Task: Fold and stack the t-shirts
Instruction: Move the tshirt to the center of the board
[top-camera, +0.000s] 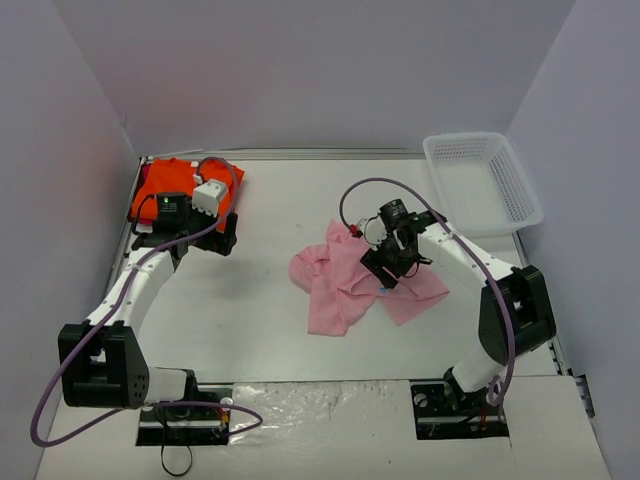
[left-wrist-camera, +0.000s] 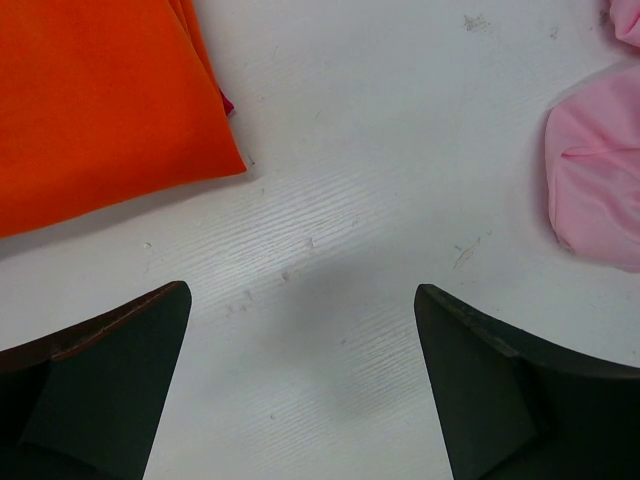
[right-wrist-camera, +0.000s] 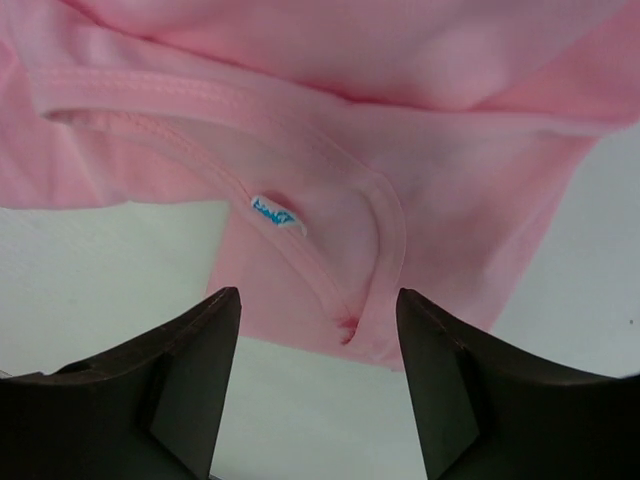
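The bright orange t-shirt (top-camera: 163, 190) lies folded at the table's far left; its corner shows in the left wrist view (left-wrist-camera: 90, 110). My left gripper (top-camera: 228, 238) (left-wrist-camera: 300, 305) is open and empty over bare table just right of it. The light pink t-shirt (top-camera: 340, 285) lies crumpled in the middle of the table. My right gripper (top-camera: 392, 272) (right-wrist-camera: 318, 300) is open and empty, hovering over the pink shirt's collar (right-wrist-camera: 370, 220), where a small blue label (right-wrist-camera: 275, 212) shows. A pink edge also shows in the left wrist view (left-wrist-camera: 600, 180).
A white plastic mesh basket (top-camera: 482, 182) stands at the far right corner. The white table (top-camera: 270, 330) has walls at the back and both sides. A clear plastic sheet (top-camera: 320, 405) lies at the near edge between the arm bases.
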